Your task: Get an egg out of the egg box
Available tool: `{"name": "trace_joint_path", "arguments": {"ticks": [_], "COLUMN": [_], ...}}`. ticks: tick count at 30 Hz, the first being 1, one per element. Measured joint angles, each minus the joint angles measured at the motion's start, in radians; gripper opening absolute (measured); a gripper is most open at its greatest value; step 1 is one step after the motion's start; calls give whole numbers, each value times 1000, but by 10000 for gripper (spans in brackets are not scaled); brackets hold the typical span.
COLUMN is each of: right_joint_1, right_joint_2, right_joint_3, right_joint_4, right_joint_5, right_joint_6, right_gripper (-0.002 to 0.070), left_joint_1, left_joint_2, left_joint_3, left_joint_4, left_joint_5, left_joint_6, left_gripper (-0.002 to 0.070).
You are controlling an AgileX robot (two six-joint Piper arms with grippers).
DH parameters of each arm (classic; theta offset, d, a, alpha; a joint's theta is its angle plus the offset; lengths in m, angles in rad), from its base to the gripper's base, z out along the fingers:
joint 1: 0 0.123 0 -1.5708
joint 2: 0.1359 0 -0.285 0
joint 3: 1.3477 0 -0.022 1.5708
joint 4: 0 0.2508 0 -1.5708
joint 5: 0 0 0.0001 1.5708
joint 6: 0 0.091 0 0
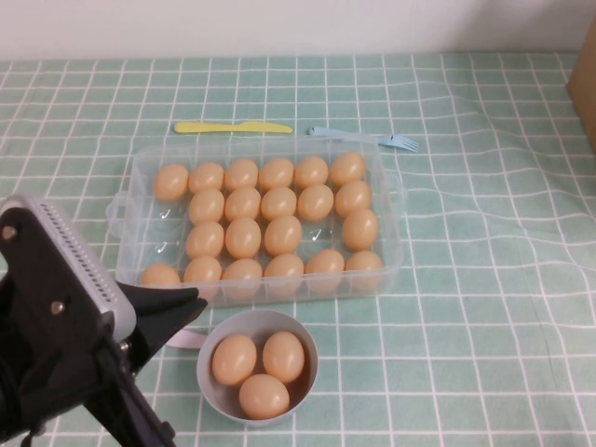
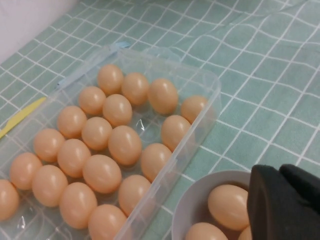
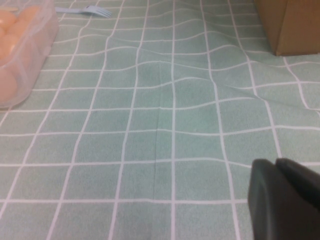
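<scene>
The clear egg box point(image 1: 140, 169) sits mid-table, its wells holding several tan-orange eggs point(image 1: 282, 235); a few wells on its left side are bare. It also shows in the left wrist view point(image 2: 212, 86) and at the edge of the right wrist view point(image 3: 30, 45). My left gripper point(image 1: 191, 303) is shut and empty, high at the front left, between the box's front left corner and the bowl; in its own view point(image 2: 277, 172) it hangs over the bowl's edge. My right gripper point(image 3: 275, 165) is shut and empty over bare cloth right of the box, out of the high view.
A round grey bowl point(image 1: 256, 317) with three eggs stands in front of the box, seen also in the left wrist view point(image 2: 192, 197). A yellow knife point(image 1: 231, 127) and a blue fork point(image 1: 372, 138) lie behind the box. A cardboard box point(image 1: 585, 84) stands far right. The green checked cloth is wrinkled at right.
</scene>
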Motion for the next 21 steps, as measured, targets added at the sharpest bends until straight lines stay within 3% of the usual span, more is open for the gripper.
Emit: {"name": "trace_joint_path", "arguments": {"ticks": [10,14,21], "right_joint_1": [0,0,0], "right_joint_2": [0,0,0], "right_joint_3": [0,0,0], "right_joint_4": [0,0,0], "right_joint_5": [0,0,0], "right_joint_6": [0,0,0], "right_gripper": [-17,-17,-17], "left_joint_1": [0,0,34], "left_joint_2": [-5,-93,-338], "left_joint_3": [26,143,451], "left_joint_4": [-51,-46,14], "left_joint_5": [-89,-272,-745], "left_joint_6": [-31,-43,-141], "left_gripper": [-2,-2,-2]}}
